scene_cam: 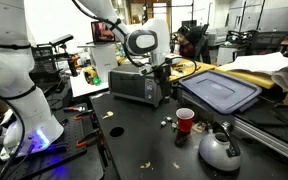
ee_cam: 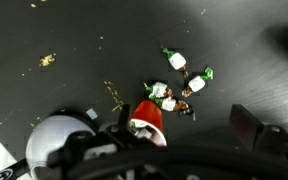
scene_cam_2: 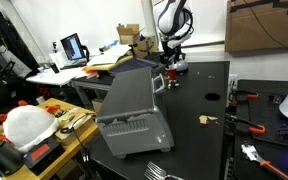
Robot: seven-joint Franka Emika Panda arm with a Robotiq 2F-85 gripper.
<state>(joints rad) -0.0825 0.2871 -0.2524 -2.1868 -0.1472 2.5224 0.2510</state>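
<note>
Hovering above the dark bench (scene_cam: 134,145), my claw (scene_cam: 160,68) hangs with its fingers spread wide and nothing between them. In the wrist view a red cup (ee_cam: 149,118) sits almost straight below me. A few small green-and-white wrapped sweets (ee_cam: 177,61) lie scattered just beside the cup on the bare bench top. A rounded silver kettle (ee_cam: 59,145) stands near the cup, closer to the bench's front edge in an exterior view. A grey toaster (scene_cam: 136,85) sits toward the back edge, and a blue lid (scene_cam: 219,92) lies further along that edge.
</note>
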